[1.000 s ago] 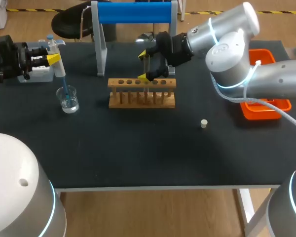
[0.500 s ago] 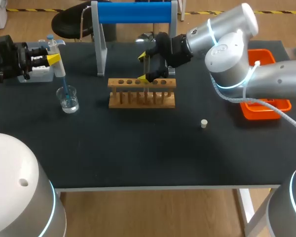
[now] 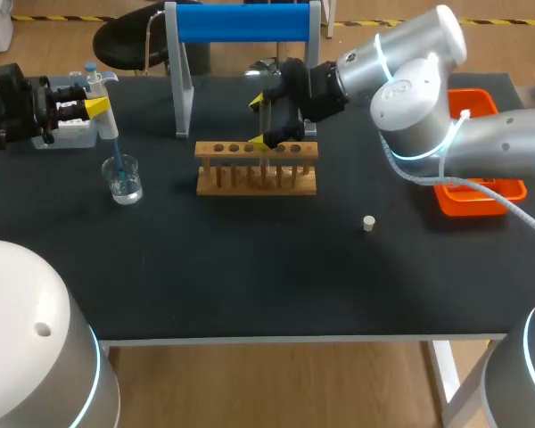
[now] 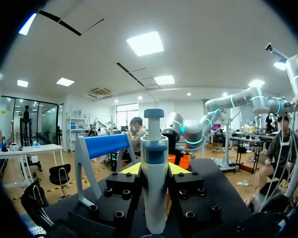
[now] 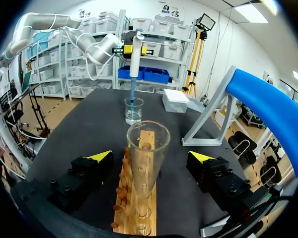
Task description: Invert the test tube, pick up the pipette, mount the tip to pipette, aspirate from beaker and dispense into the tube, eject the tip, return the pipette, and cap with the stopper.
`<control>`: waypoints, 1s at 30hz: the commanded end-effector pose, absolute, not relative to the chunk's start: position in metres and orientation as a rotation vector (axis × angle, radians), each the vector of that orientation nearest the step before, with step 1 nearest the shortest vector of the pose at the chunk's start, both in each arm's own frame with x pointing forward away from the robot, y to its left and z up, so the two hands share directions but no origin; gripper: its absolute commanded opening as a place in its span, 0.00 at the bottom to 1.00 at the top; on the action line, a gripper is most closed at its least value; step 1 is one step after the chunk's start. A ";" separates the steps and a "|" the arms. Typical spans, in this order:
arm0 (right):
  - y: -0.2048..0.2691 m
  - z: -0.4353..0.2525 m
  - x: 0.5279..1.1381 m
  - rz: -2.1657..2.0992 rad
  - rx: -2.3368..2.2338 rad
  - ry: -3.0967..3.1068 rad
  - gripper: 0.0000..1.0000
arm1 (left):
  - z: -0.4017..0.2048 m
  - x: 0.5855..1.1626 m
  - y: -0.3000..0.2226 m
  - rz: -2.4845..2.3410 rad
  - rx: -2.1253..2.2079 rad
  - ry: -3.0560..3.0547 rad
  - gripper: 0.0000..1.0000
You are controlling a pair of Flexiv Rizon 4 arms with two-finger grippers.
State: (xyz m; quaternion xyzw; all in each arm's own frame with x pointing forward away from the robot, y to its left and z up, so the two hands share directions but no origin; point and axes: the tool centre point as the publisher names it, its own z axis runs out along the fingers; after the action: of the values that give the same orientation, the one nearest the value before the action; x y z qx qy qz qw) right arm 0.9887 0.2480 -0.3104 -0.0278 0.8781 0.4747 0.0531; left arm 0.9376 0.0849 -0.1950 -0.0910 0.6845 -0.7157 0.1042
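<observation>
Head view: our left gripper (image 3: 98, 107) pinches white-blue pipette (image 3: 105, 127), blue tip (image 3: 118, 159) in clear glass beaker (image 3: 125, 184), far left.
Right gripper (image 3: 264, 119): spread round clear glass test tube (image 5: 145, 148) in wooden rack (image 3: 250, 178).
Aspirate: we keep tip submerged & upright.

A matte black table (image 3: 250, 267) fills the scene; beneath its near edge lies wood-toned floor (image 3: 276, 383), evenly lit.
</observation>
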 end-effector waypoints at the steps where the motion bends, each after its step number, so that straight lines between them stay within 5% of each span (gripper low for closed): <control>1: 0.247 -0.309 0.989 1.440 -0.087 2.675 1.00 | -0.195 0.938 0.086 -2.111 -0.267 2.021 0.00; 30: 0.247 -0.309 0.989 1.440 -0.087 2.675 1.00 | -0.147 0.930 0.070 -1.987 -0.200 2.091 0.00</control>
State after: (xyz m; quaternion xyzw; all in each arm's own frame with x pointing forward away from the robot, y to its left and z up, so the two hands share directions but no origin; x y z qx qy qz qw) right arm 0.9887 0.2480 -0.3103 -0.0278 0.8781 0.4747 0.0531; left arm 0.9379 0.0720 -0.1581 -0.0630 0.7103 -0.6908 0.1201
